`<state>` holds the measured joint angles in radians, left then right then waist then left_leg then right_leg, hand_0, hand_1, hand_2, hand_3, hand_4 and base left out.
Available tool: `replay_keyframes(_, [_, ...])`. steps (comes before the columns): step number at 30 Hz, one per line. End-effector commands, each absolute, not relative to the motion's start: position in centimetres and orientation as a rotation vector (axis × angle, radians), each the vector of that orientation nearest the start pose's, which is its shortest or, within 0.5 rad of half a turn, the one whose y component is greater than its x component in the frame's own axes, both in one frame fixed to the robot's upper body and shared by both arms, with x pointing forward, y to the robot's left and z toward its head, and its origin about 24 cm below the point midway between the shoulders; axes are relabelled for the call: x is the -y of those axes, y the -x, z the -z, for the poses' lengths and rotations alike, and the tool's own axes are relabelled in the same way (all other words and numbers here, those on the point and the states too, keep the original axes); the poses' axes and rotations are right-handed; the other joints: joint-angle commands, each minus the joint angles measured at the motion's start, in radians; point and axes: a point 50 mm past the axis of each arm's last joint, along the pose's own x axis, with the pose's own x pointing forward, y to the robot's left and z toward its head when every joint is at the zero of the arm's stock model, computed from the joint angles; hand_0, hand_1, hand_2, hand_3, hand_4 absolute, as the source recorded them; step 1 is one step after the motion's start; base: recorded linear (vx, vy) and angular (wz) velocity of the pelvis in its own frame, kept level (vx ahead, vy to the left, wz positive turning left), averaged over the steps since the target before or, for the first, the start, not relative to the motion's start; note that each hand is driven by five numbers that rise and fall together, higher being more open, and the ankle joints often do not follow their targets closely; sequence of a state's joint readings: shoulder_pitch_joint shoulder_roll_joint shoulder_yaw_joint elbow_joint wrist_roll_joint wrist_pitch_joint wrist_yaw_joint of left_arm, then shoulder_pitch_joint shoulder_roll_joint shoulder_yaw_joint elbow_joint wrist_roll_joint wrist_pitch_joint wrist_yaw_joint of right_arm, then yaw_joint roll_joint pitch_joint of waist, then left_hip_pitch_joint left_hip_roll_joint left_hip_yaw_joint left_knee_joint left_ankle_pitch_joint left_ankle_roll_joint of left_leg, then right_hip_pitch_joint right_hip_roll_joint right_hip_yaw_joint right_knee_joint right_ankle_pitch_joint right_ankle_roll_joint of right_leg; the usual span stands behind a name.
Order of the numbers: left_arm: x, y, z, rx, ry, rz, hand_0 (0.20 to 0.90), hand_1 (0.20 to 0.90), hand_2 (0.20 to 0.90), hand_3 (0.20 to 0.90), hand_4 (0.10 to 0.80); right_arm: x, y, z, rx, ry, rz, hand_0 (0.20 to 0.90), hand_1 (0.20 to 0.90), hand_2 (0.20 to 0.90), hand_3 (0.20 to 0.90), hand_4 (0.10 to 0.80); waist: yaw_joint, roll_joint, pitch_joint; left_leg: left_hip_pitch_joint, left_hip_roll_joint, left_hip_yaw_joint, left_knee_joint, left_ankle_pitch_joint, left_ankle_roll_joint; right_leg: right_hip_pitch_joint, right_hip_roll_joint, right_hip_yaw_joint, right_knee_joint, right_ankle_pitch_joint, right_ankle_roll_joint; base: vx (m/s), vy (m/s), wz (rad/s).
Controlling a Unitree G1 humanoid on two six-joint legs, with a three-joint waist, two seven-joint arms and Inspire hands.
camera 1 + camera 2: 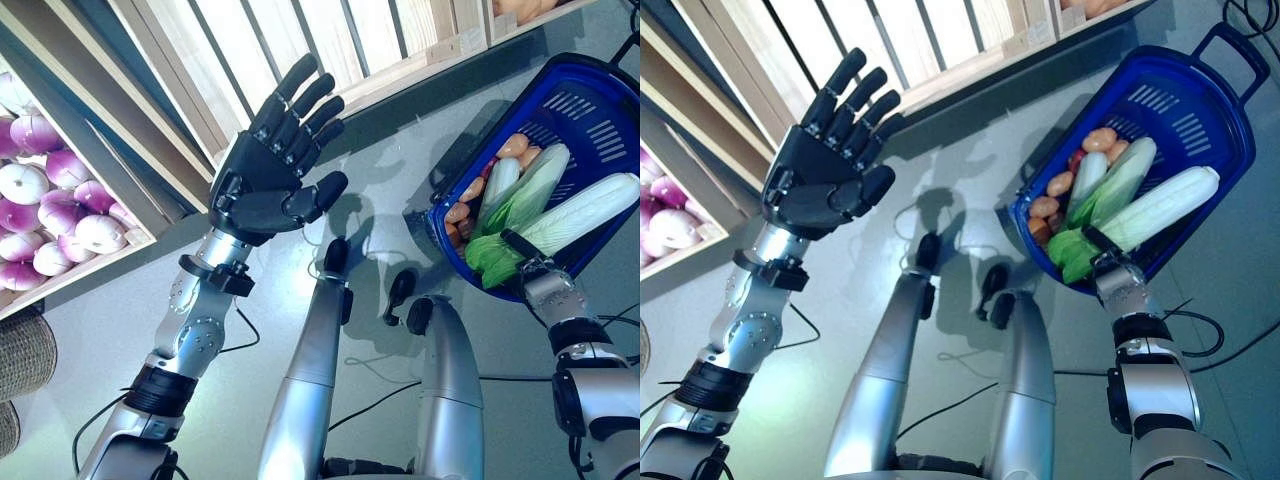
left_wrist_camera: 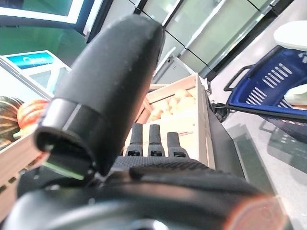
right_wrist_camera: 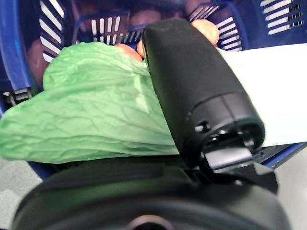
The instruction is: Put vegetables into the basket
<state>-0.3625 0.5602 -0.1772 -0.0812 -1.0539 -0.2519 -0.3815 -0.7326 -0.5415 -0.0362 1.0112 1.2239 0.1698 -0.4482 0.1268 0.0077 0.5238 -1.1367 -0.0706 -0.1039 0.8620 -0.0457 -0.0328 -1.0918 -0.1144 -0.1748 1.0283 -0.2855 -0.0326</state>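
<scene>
The blue basket (image 1: pixel 560 70) stands on the grey floor at the right. In it lie a pale green cabbage (image 1: pixel 525 185) and brownish round vegetables (image 1: pixel 512 147). A long napa cabbage (image 1: pixel 585 212) lies across the basket's near rim. My right hand (image 1: pixel 540 275) is at that rim with its thumb (image 3: pixel 192 81) clamped over the cabbage's green leaves (image 3: pixel 96 110) and white stalk; its fingers are hidden beneath. My left hand (image 1: pixel 265 180) is raised in front of the wooden stand, fingers straight and spread, holding nothing; it also shows in the left wrist view (image 2: pixel 105 86).
The wooden stand (image 1: pixel 330 50) of slatted crates runs along the back and left. A woven brown basket (image 1: pixel 25 355) sits at the far left. Grey floor (image 1: pixel 400 170) lies between the stand and the blue basket.
</scene>
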Motion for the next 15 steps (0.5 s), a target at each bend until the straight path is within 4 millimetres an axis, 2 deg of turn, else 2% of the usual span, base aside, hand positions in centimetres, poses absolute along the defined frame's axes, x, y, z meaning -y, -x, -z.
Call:
replay_keyframes(1, [-15.9,-26.0,-23.4,0.858,0.448,0.796,0.9,0.9,0.9,0.9,0.8,33.9,-32.7,-6.7,-0.32,-0.732,0.879,0.9,0.9,0.9,0.9,0.8,0.009,0.047,-0.004,-0.014,-0.031,0.051,0.052,-0.093,0.062,0.015,0.02,-0.001,-0.012,0.14,0.022,-0.002,-0.03,0.01])
replay_keyframes(8, [-16.4,-25.6,-21.9,0.798,0.46,0.796,0.9,0.9,0.9,0.9,0.8,35.8,-30.8,-6.4,-0.234,-0.732,1.03,0.9,0.9,0.9,0.9,0.8,0.006,0.031,-0.004,0.013,-0.016,0.05,0.036,-0.065,0.045,0.071,0.029,-0.017,-0.06,0.171,0.028,0.037,-0.037,-0.02])
replay_keyframes(12, [-16.8,-25.4,-21.2,0.77,0.459,0.818,0.9,0.9,0.9,0.9,0.8,35.3,-30.6,-5.8,-0.248,-0.745,1.047,0.9,0.9,0.9,0.9,0.8,0.006,0.02,-0.004,0.057,-0.001,0.049,0.011,-0.062,0.035,0.122,0.036,-0.018,-0.1,0.175,0.028,-0.004,-0.013,0.0])
replay_keyframes(13, [-16.7,-25.4,-21.3,0.772,0.437,0.842,0.9,0.9,0.9,0.9,0.8,35.6,-30.5,-5.8,-0.232,-0.766,1.057,0.9,0.9,0.9,0.9,0.8,0.009,0.013,-0.004,0.08,0.008,0.05,-0.024,-0.037,0.039,0.148,0.038,-0.025,-0.139,0.189,0.016,-0.049,-0.034,0.06])
replay_keyframes(15, [-16.7,-25.4,-21.2,0.763,0.433,0.858,0.9,0.9,0.9,0.9,0.8,35.5,-30.6,-5.9,-0.232,-0.777,1.058,0.9,0.9,0.9,0.9,0.8,0.012,0.004,-0.004,0.136,0.012,0.045,-0.068,-0.033,0.036,0.206,0.044,-0.021,-0.192,0.189,0.013,-0.025,-0.026,0.16])
